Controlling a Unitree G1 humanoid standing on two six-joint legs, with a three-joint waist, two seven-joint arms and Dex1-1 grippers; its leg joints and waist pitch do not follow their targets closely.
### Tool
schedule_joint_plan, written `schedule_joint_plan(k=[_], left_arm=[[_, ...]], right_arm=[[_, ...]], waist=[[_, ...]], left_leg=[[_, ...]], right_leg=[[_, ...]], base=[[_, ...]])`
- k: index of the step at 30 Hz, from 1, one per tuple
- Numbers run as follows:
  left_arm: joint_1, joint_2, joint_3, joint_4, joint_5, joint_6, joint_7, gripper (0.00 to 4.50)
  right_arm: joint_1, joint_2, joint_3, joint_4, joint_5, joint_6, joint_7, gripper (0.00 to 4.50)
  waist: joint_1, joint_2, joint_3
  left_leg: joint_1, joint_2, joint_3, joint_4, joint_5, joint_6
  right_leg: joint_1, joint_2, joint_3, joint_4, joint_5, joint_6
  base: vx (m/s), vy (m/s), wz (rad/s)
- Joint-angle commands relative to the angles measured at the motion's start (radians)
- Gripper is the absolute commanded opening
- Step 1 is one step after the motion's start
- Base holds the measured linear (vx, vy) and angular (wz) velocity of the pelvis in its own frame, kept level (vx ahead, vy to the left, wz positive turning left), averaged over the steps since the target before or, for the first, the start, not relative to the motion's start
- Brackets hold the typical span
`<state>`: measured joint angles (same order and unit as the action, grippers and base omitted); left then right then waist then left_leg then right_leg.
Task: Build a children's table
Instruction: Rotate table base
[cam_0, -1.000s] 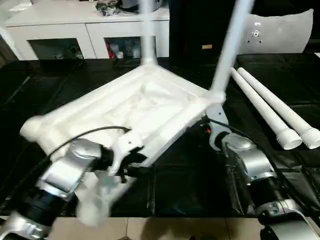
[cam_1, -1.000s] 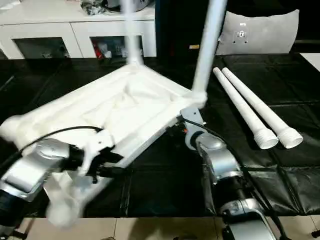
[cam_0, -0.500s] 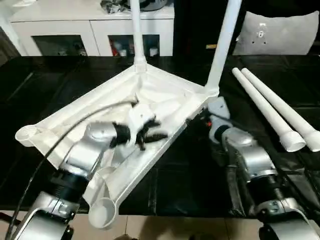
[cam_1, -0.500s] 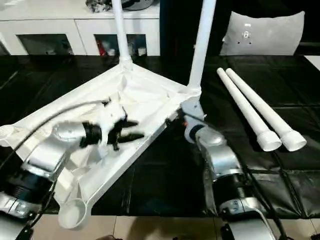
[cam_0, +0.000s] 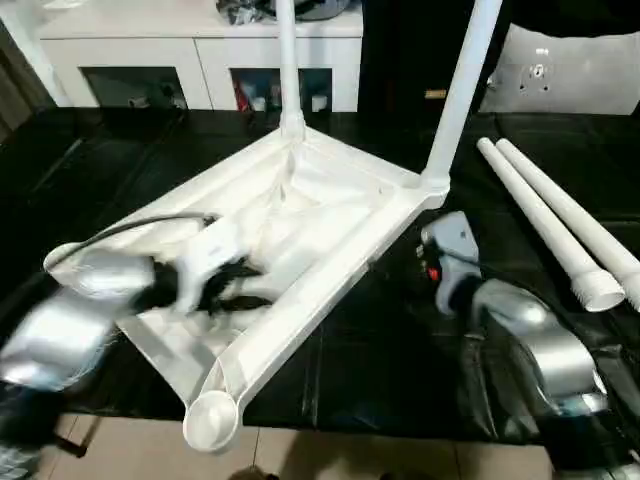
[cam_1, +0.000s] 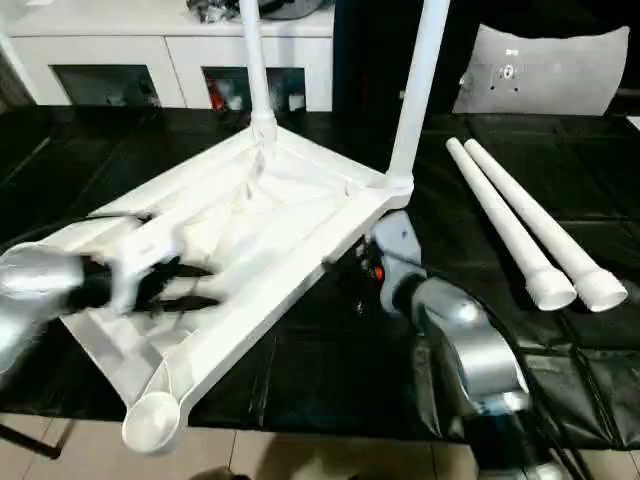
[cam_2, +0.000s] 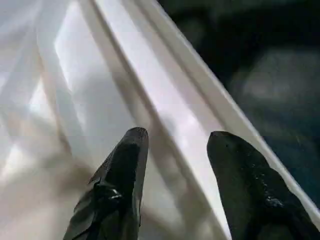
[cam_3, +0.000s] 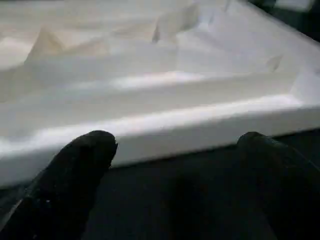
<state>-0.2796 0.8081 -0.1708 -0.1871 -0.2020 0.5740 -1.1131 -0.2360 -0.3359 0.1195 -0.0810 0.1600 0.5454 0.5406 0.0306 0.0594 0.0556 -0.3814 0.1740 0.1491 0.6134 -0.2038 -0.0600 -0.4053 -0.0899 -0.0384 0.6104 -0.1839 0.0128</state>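
The children's table lies upside down and flat on the black-covered worktop, no longer tipped up as a second ago, two legs fitted. Two spare legs wait nearby. The left pincer, half spread, now hovers inside the rim; the right pincer, spread wide, is just outside it. Next leg likely.

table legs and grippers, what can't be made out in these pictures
- Two standing legs: their upper ends are cut off by the head views' top edge.
- Left gripper: motion-blurred over the table top in the head views.
- Right gripper: the head views show its back, hiding the fingers.
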Motion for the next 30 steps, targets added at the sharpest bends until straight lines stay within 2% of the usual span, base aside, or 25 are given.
schedule_joint_plan(k=[1,4,7,8,9,10,11,12,14,16,20,21,22,23,24,25,26,27,29,30], left_arm=[[0.017,0.036,0.014,-0.055,-0.018,0.026,-0.047,2.19],[0.082,0.148,0.01,-0.11,-0.004,0.053,-0.106,2.19],[0.115,0.197,0.029,-0.148,-0.017,0.096,-0.111,2.19],[0.124,0.217,0.031,-0.158,-0.011,0.1,-0.113,2.19],[0.132,0.238,0.036,-0.166,-0.008,0.109,-0.112,2.19],[0.134,0.245,0.039,-0.168,-0.011,0.116,-0.11,2.19],[0.135,0.256,0.041,-0.169,-0.009,0.122,-0.109,2.19],[0.137,0.273,0.039,-0.169,-0.004,0.129,-0.114,2.19],[0.139,0.295,0.033,-0.164,0.004,0.134,-0.125,2.19],[0.143,0.322,0.014,-0.166,0.002,0.16,-0.145,2.19],[0.141,0.307,-0.03,-0.157,0.024,0.157,-0.129,2.19],[0.126,0.273,-0.064,-0.132,0.055,0.138,-0.093,2.19],[0.115,0.253,-0.08,-0.114,0.068,0.133,-0.071,2.19],[0.106,0.237,-0.096,-0.095,0.082,0.124,-0.058,2.19],[0.093,0.211,-0.122,-0.073,0.101,0.109,-0.045,2.19],[0.083,0.188,-0.134,-0.064,0.105,0.111,-0.035,2.19],[0.076,0.17,-0.141,-0.06,0.105,0.11,-0.029,2.19],[0.071,0.158,-0.145,-0.059,0.105,0.111,-0.024,2.19],[0.057,0.121,-0.147,-0.061,0.09,0.119,-0.014,2.19],[0.052,0.107,-0.147,-0.061,0.085,0.124,-0.008,2.19]], right_arm=[[0.006,-0.01,0.012,-0.038,0.006,0.026,0.017,4.5],[0.024,-0.039,0.038,-0.103,0.043,0.056,0.072,4.5],[0.043,-0.079,0.063,-0.164,0.069,0.082,0.128,4.5],[0.049,-0.094,0.071,-0.182,0.074,0.087,0.148,4.5],[0.059,-0.112,0.077,-0.202,0.079,0.097,0.166,4.5],[0.063,-0.119,0.078,-0.211,0.082,0.103,0.173,4.5],[0.07,-0.129,0.081,-0.226,0.087,0.11,0.184,4.5],[0.078,-0.14,0.082,-0.245,0.095,0.122,0.196,4.5],[0.086,-0.151,0.081,-0.266,0.105,0.137,0.207,4.5],[0.098,-0.169,0.081,-0.292,0.123,0.153,0.217,4.5],[0.104,-0.184,0.093,-0.303,0.122,0.16,0.224,4.5],[0.107,-0.187,0.096,-0.309,0.123,0.166,0.225,4.5],[0.108,-0.186,0.097,-0.314,0.123,0.171,0.224,4.5],[0.108,-0.184,0.098,-0.317,0.121,0.175,0.222,4.5],[0.111,-0.184,0.097,-0.318,0.12,0.174,0.218,4.5],[0.112,-0.185,0.097,-0.317,0.118,0.174,0.212,4.5],[0.112,-0.183,0.096,-0.316,0.117,0.174,0.206,4.5],[0.113,-0.182,0.094,-0.314,0.117,0.174,0.203,4.5],[0.11,-0.178,0.09,-0.312,0.121,0.175,0.194,4.5],[0.109,-0.178,0.088,-0.311,0.122,0.176,0.192,4.5]], waist=[[-0.003,0.007,-0.049],[-0.001,0.006,-0.048],[0.002,0.006,-0.044],[0.003,0.012,-0.042],[0.003,0.004,-0.043],[0.005,0.004,-0.044],[0.005,0.011,-0.045],[0.004,0.007,-0.044],[0.003,0.009,-0.045],[0.001,0.007,-0.046],[0.0,0.013,-0.048],[0.0,0.006,-0.052],[0.003,0.011,-0.052],[0.003,0.011,-0.052],[0.006,-0.006,-0.058],[0.004,-0.013,-0.057],[0.004,-0.017,-0.057],[0.006,-0.012,-0.057],[0.004,-0.033,-0.055],[0.008,-0.025,-0.056]], left_leg=[[0.017,0.033,-0.002,-0.102,-0.305,-0.021],[0.017,0.033,-0.003,-0.103,-0.307,-0.02],[0.021,0.034,-0.002,-0.105,-0.328,-0.023],[0.021,0.033,-0.003,-0.106,-0.337,-0.024],[0.022,0.033,-0.003,-0.106,-0.342,-0.025],[0.022,0.033,-0.003,-0.106,-0.329,-0.025],[0.022,0.032,-0.003,-0.105,-0.324,-0.026],[0.02,0.031,-0.003,-0.106,-0.318,-0.026],[0.02,0.03,-0.003,-0.105,-0.312,-0.024],[0.021,0.03,-0.004,-0.105,-0.306,-0.026],[0.023,0.031,-0.004,-0.103,-0.298,-0.027],[0.023,0.031,-0.002,-0.102,-0.29,-0.026],[0.024,0.031,-0.003,-0.1,-0.282,-0.025],[0.024,0.031,-0.003,-0.1,-0.282,-0.025],[0.021,0.031,-0.002,-0.098,-0.241,-0.017],[0.02,0.031,0.001,-0.098,-0.228,-0.014],[0.02,0.031,0.001,-0.098,-0.223,-0.013],[0.023,0.031,0.001,-0.099,-0.233,-0.017],[0.023,0.033,0.003,-0.099,-0.249,-0.016],[0.027,0.033,0.002,-0.099,-0.252,-0.016]], right_leg=[[0.036,-0.031,0.03,-0.069,-0.275,-0.211],[0.036,-0.033,0.032,-0.071,-0.293,-0.2],[0.033,-0.033,0.033,-0.075,-0.327,-0.189],[0.032,-0.033,0.033,-0.076,-0.341,-0.187],[0.034,-0.034,0.034,-0.078,-0.354,-0.181],[0.035,-0.034,0.035,-0.079,-0.352,-0.179],[0.035,-0.034,0.035,-0.077,-0.345,-0.18],[0.037,-0.033,0.034,-0.079,-0.34,-0.18],[0.038,-0.033,0.034,-0.078,-0.34,-0.181],[0.039,-0.033,0.034,-0.077,-0.332,-0.185],[0.039,-0.032,0.033,-0.075,-0.292,-0.204],[0.042,-0.031,0.033,-0.073,-0.275,-0.21],[0.042,-0.032,0.033,-0.072,-0.261,-0.214],[0.042,-0.032,0.033,-0.072,-0.261,-0.214],[0.049,-0.033,0.035,-0.067,-0.237,-0.213],[0.048,-0.032,0.035,-0.071,-0.236,-0.21],[0.049,-0.033,0.035,-0.068,-0.239,-0.21],[0.045,-0.033,0.035,-0.07,-0.262,-0.207],[0.044,-0.033,0.035,-0.073,-0.287,-0.201],[0.041,-0.035,0.036,-0.073,-0.306,-0.196]], base=[[0.0,0.0,0.0],[0.0,0.0,0.0],[0.0,0.0,0.0],[0.0,0.0,0.0],[0.0,0.0,0.0],[0.0,0.0,0.0],[0.0,0.0,0.0],[0.0,0.0,0.0],[0.0,0.0,0.0],[0.0,0.0,0.0],[0.0,0.0,0.0],[0.0,0.0,0.0],[0.0,0.0,0.0],[0.0,0.0,0.0],[0.0,0.0,0.0],[0.0,0.0,0.0],[0.0,0.0,0.0],[0.0,0.0,0.0],[0.0,0.0,0.0],[0.0,0.0,0.0]])
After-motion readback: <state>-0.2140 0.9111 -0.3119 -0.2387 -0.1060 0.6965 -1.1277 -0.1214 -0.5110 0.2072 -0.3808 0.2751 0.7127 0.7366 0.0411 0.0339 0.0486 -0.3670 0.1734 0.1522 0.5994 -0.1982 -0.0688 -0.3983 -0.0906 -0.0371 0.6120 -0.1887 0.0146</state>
